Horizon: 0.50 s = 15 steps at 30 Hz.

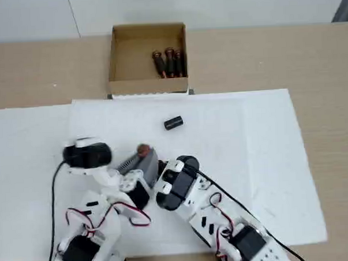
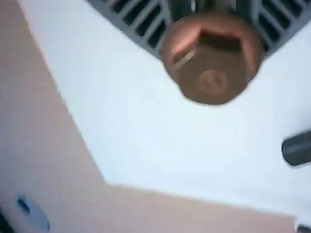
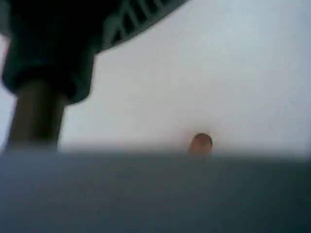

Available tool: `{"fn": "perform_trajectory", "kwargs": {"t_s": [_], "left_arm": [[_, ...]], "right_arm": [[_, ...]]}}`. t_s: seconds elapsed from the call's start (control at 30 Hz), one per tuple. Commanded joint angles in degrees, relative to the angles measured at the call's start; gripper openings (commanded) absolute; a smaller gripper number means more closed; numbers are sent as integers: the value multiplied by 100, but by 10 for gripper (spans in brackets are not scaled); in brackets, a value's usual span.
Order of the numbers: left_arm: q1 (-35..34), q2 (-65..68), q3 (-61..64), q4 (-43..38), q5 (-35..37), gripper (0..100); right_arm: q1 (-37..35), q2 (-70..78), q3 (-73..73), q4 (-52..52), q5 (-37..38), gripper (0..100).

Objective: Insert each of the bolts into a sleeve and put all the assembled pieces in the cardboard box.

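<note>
Left fingers (image 1: 131, 162) grasping bolt (image 2: 210, 58), spare sleeve (image 1: 173, 123) nearby, three assembled pieces (image 1: 170, 63) in cardboard box (image 1: 130, 60)

The cardboard box (image 1: 130, 57) stands on the table just beyond the far edge of the white paper sheet (image 1: 250, 162), with three assembled pieces (image 1: 170, 62) lying in its right half. A loose black sleeve (image 1: 173, 123) lies on the sheet near the box. Nearer, the left gripper (image 1: 141, 157) holds a copper-headed bolt (image 1: 143, 149), and the right arm (image 1: 179, 185) is close beside it.
</note>
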Motion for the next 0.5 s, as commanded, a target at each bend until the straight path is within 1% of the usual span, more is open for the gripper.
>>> {"fn": "perform_trajectory", "kwargs": {"t_s": [0.0,0.1,0.3,0.4,0.47], "left_arm": [[123,-44,22,176,44,6],[123,-44,207,220,-35,6],[123,-44,338,211,-123,6],[123,-44,338,211,-281,9],[114,-44,321,211,-369,41]], "right_arm": [[-48,-57,79,-409,114,4],[-48,-57,79,-426,343,4],[-40,-57,79,-418,360,4],[-40,-57,79,-409,352,4],[-40,-57,79,-382,343,4]]}}
